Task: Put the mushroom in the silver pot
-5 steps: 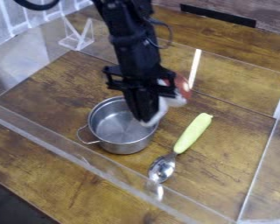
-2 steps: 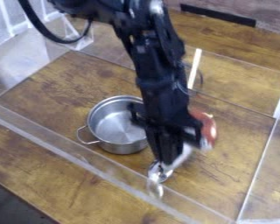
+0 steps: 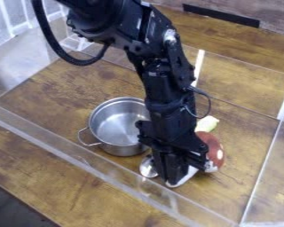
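Claw (image 3: 180, 174) low at the tabletop (image 3: 61, 89), pointing nearly straight down, jaws drawn together and hidden from plain view by the black arm; the mushroom held between them by its white stem. Mushroom (image 3: 212, 153) just to the claw's right, held by it, red-brown cap outward, low by the tabletop; not in the silver pot (image 3: 114, 129), which stands empty to the claw's left and a little behind. Judged as already gripped at the stem and carried down to the tabletop; the mushroom is well outside the pot and needs lifting over the low wall. Spoon's yellow handle (image 3: 206, 124) mostly hidden behind the arm, only a yellow tip showing above the mushroom; spoon's silver bowl showing at the claw's lower left. Against a second ago: arm then upright over the pot rim with the mushroom beside it, now swung down and to the right, mushroom carried away from the pot rather than into it.
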Controlling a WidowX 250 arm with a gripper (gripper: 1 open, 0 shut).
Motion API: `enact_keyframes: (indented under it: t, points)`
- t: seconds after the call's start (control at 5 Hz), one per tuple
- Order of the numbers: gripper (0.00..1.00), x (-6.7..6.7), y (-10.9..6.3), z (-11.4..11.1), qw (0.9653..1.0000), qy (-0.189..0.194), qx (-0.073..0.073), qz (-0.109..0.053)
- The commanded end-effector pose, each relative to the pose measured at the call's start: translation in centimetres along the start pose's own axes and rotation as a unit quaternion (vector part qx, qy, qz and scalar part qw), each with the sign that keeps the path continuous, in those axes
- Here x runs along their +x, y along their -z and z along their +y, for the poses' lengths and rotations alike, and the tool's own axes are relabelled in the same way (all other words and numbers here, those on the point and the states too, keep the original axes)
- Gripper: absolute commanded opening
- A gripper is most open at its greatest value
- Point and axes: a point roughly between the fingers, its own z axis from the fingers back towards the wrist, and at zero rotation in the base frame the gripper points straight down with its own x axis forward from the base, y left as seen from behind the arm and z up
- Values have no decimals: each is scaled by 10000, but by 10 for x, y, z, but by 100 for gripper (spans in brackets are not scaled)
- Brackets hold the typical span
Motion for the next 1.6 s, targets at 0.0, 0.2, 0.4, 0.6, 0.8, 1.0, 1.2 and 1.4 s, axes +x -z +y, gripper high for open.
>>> enact_keyframes:
  t: [0.0,0.2,0.4,0.6,0.8,1.0,1.2,1.4]
  points:
    - [0,2,-14,0,9995,290,61,-106]
    - [0,4,-14,18,9998,68,111,-156]
    - [0,7,-13,36,9996,-154,150,-208]
    - [0,10,-12,38,9997,16,149,-194]
    - [0,10,-11,35,9996,175,142,-169]
    - [0,10,-9,33,9993,315,133,-151]
    - [0,7,-6,20,9996,-57,159,-236]
    - [0,2,-16,29,9993,139,302,-175]
